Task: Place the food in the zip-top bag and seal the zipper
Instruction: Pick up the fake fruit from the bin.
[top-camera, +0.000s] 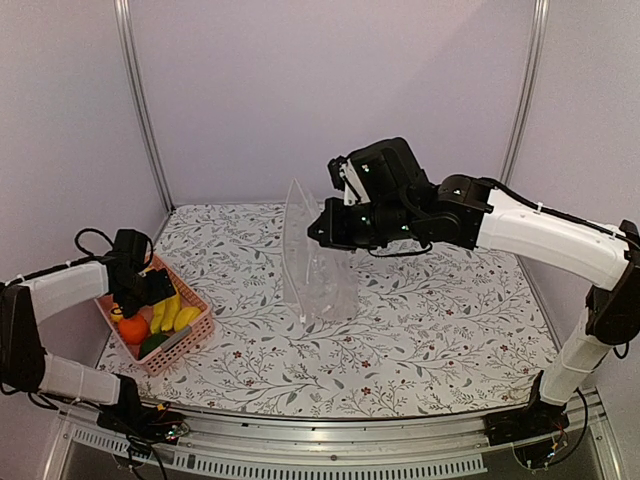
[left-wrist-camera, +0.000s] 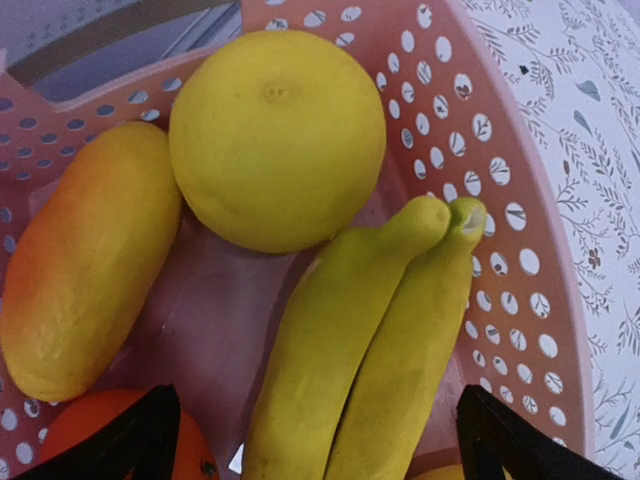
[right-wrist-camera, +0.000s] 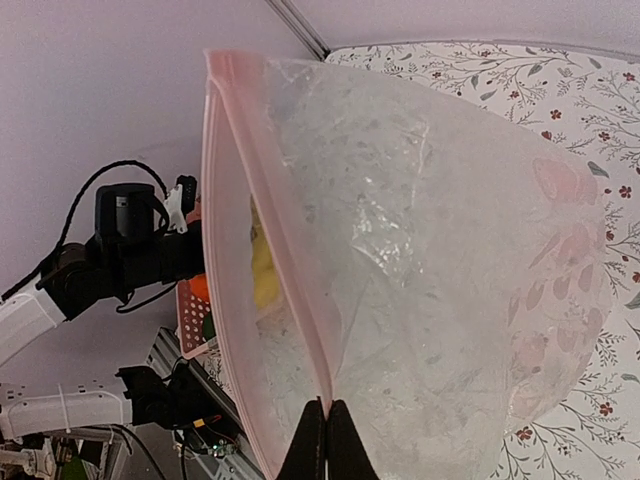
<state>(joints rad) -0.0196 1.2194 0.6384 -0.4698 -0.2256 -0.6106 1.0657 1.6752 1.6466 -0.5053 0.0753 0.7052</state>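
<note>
Bag (right-wrist-camera: 430, 250), clear crinkly plastic, pinched by right fingers (right-wrist-camera: 311, 450) — left fingers (left-wrist-camera: 140, 440) spread over glossy bananas (left-wrist-camera: 370, 350).

A pink perforated plastic basket (top-camera: 186, 348) sits near the left edge of the white floral-patterned tablecloth (top-camera: 420, 340) (grey sprigs, small red blossoms), with pale lilac walls (top-camera: 330, 90) behind.

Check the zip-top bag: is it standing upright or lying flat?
Upright. The right gripper is shut on the zipper edge, holding the zip-top bag vertical, its bottom at the table.
</note>
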